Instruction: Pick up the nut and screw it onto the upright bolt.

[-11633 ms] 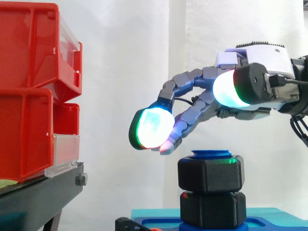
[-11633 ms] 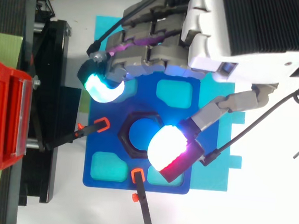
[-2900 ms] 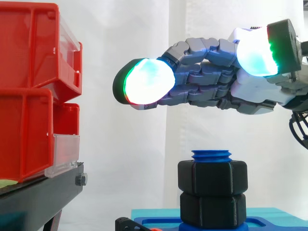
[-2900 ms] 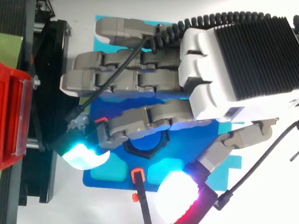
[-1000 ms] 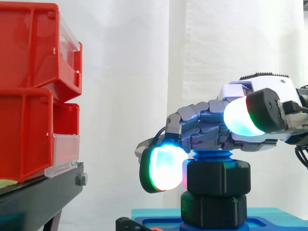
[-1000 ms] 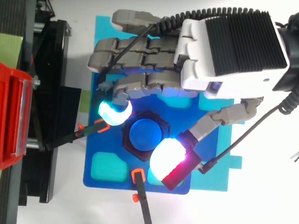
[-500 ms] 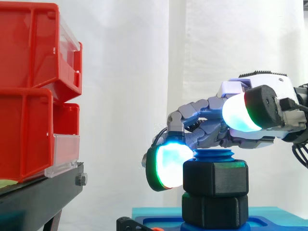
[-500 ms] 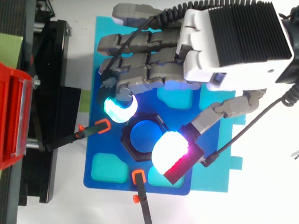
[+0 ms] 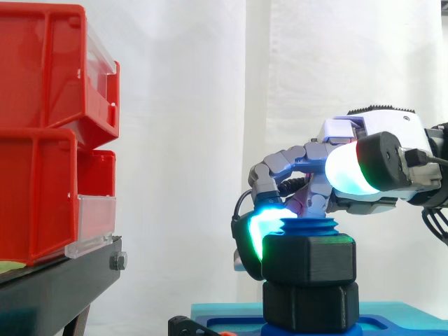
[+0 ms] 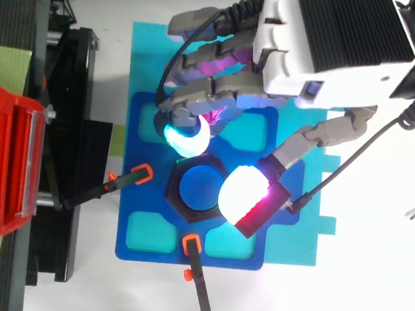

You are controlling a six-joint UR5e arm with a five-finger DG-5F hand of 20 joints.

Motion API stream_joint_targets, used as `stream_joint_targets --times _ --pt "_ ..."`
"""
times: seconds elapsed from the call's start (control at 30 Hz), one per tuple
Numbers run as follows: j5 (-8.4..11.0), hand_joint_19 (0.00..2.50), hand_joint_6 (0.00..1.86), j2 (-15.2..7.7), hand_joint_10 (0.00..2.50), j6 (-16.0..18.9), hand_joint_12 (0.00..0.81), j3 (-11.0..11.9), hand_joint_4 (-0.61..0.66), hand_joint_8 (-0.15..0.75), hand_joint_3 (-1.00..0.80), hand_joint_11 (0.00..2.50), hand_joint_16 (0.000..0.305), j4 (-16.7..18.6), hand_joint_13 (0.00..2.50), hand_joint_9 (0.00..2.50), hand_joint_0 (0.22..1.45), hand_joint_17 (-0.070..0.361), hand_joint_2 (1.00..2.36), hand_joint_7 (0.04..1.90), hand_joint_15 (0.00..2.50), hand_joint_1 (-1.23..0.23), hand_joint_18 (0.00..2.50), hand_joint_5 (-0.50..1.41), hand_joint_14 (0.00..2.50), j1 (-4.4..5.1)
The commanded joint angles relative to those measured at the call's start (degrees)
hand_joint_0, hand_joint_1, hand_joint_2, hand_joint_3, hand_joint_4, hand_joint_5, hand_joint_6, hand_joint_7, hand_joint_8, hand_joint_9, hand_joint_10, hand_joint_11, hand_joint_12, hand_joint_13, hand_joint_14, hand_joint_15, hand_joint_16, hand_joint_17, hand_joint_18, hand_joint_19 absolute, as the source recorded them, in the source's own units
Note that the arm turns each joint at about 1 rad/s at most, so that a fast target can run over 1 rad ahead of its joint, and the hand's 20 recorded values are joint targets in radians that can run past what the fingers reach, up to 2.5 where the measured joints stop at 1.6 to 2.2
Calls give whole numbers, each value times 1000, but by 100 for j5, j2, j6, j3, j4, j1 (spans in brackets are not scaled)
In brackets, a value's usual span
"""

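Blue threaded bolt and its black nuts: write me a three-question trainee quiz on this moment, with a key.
1. True or false: the blue threaded bolt carries two black hexagonal nuts, an upper nut resting on a lower nut.
2. In the side view, the red plastic bins stand: A) left of the bolt; B) right of it; C) under it.
3. Fill in: the hand comes in over the bolt from the side view's ___ edge.
Key: 1 true; 2 A; 3 right.

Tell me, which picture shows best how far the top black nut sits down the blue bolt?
The side view: the top black nut sits level, with threads of the blue bolt poking above it. The top view looks down on its six-sided ring around the bolt's end, hiding height.
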Motion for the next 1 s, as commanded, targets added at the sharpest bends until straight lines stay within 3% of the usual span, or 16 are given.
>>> stream_joint_targets --times 0.0,0.3,0.47,0.53,0.6,0.67,0.7,0.73,0.83,0.97 --pt "-71 26 505 0 0 0 231 0 79 97 -500 0 25 0 763 1369 485 55 1000 1276 0 -356 480 104 0 -42" --pt "-202 224 503 9 0 0 186 9 104 109 -500 0 21 -35 1058 1683 487 48 1000 1360 0 -356 857 117 0 -130" --pt "-273 238 504 26 0 0 219 35 96 141 -500 30 25 -35 1071 1682 480 56 1000 1334 11 -340 826 95 0 -174" --pt "-299 243 503 18 1 0 237 149 119 167 -500 68 27 -53 1065 1628 476 61 1000 1315 42 -322 795 73 1 -192" --pt "-352 280 505 26 4 0 288 246 160 219 -500 119 37 -123 971 1408 464 84 1000 1250 92 -279 725 -2 3 -200" --pt "-413 301 504 18 5 0 319 457 173 266 -500 147 44 -343 917 1296 451 98 1000 1154 116 -265 699 -54 4 -236" --pt "-413 307 504 18 5 0 328 457 190 265 -500 145 46 -343 874 1250 449 104 1000 1066 118 -266 665 -86 5 -236" --pt "-440 309 504 18 5 0 335 650 189 268 -500 138 47 -589 850 1204 448 105 1000 1032 114 -265 651 -98 5 -262" --pt "-440 306 503 18 0 0 353 914 138 250 -500 60 50 -826 661 951 439 112 1000 823 83 -270 497 -162 2 -280" --pt "-413 244 502 9 0 -9 367 905 103 236 -500 0 52 -835 479 688 432 116 1000 717 33 -306 301 -202 1 -218"
